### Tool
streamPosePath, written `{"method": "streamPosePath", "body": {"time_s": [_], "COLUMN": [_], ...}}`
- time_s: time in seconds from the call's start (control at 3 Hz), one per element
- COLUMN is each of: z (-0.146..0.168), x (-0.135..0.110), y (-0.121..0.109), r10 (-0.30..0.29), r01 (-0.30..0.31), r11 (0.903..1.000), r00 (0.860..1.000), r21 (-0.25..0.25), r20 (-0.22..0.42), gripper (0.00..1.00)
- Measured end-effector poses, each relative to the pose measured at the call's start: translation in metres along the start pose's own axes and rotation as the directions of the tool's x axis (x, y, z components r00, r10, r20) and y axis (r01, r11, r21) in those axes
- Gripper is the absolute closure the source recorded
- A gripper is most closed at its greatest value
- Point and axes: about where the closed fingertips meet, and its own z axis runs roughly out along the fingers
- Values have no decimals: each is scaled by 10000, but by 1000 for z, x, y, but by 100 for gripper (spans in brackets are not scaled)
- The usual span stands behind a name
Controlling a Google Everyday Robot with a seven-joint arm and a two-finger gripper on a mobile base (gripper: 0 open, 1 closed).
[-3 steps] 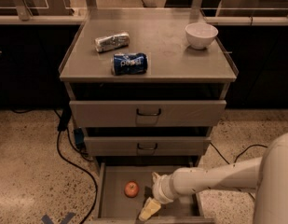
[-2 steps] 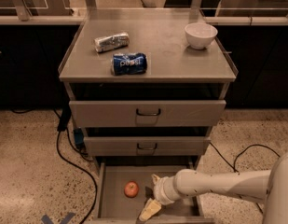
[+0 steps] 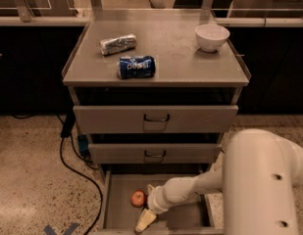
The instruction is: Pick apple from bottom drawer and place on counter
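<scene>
Gripper inside the open bottom drawer, just beside the apple.

The drawer, pulled out at the lower middle of the frame, holds only the apple, on its grey floor left of centre, and the end of the arm, which reaches in from the right. The gripper's fingers stand apart, one pale fingertip near the drawer's front edge; whether either touches the apple I cannot tell. The two drawers above are closed. On the tabletop, a blue can lies on its side near the front left, a crumpled silver can lies behind it, and a white bowl stands upright at the back right.
</scene>
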Motion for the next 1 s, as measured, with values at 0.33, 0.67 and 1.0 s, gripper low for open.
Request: {"method": "streamPosePath", "body": {"time_s": [0.33,0.67,1.0], "z": [17,17,38], "x": [-25,-25,-18], "y": [0,0,-3], "r10": [-451,-452,-576], "r01": [451,452,573], "r11": [9990,9990,9983], "r00": [9989,9989,9981], "r21": [0,-1,-121], "r20": [112,110,-226], "gripper": [0,0,0]}}
